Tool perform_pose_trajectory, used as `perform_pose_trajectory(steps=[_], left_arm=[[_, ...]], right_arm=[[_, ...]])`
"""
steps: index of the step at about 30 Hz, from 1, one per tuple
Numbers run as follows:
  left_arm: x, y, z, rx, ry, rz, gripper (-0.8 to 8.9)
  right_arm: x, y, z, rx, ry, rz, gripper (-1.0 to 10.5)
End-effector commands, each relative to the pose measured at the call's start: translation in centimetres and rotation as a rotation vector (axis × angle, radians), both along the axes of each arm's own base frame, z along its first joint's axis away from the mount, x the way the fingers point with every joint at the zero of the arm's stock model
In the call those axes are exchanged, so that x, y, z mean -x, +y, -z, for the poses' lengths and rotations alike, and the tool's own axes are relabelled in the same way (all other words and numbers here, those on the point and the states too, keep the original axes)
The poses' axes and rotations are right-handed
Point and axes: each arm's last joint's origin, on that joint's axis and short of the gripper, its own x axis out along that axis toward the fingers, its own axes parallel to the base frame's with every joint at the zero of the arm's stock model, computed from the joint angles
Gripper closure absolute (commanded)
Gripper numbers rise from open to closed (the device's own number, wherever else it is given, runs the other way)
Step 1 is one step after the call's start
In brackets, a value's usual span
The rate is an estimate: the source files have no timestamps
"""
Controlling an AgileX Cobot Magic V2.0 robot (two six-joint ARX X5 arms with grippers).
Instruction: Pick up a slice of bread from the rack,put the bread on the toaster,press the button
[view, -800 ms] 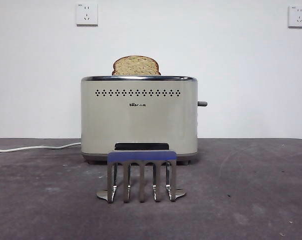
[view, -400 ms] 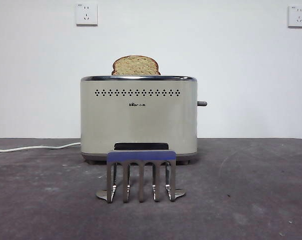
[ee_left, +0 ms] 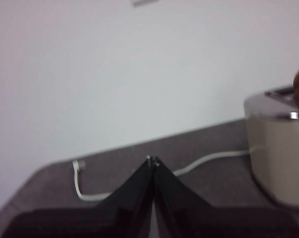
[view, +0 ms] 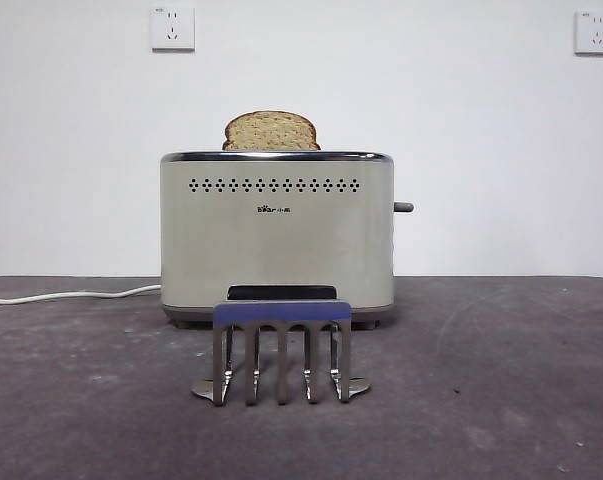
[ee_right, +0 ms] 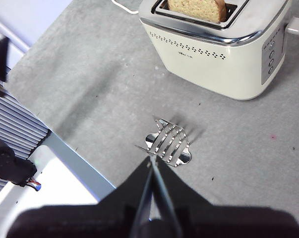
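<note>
Both sets of fingers are seen pressed together with nothing between them: the left gripper [ee_left: 152, 159] is off to the side of the toaster, near the white power cord [ee_left: 199, 162], and the right gripper [ee_right: 150, 161] is held high above the rack, looking down on it. Neither arm is seen in the front view, but only the right appears to be parked clear of the work; the left is on the move.

On the grey bench [view: 501, 400] the toaster [view: 277, 235] is stood broadside to the front camera, and the slice of bread [view: 271, 131] is seated upright in its slot, the domed top left showing above the chrome rim; placing seems done. The rack [view: 281, 350] is set just in front of the toaster and no slice is held in its prongs. The button [view: 404, 207] is seen jutting from the narrow end, apparently not yet pressed; pressing it is judged the remaining step.
</note>
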Motion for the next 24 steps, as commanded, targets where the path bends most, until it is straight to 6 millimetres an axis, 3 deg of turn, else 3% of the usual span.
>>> perform_pose_trajectory(steps=[1,9,20,24], left_arm=[[-0.3,0.1,2.0,0.042,0.025,-0.004,8.17],[-0.9,0.2,6.3,0.061,0.117,-0.004,8.17],[-0.8,0.1,8.4,0.114,0.304,-0.004,8.17],[-0.8,0.1,8.3,0.187,0.292,-0.007,8.17]], right_arm=[[0.0,0.0,0.1,0.0,0.002,-0.002,9.5],[0.0,0.0,0.1,0.0,0.002,-0.002,9.5],[0.0,0.0,0.1,0.0,0.002,-0.002,9.5],[0.0,0.0,0.1,0.0,0.002,-0.002,9.5]])
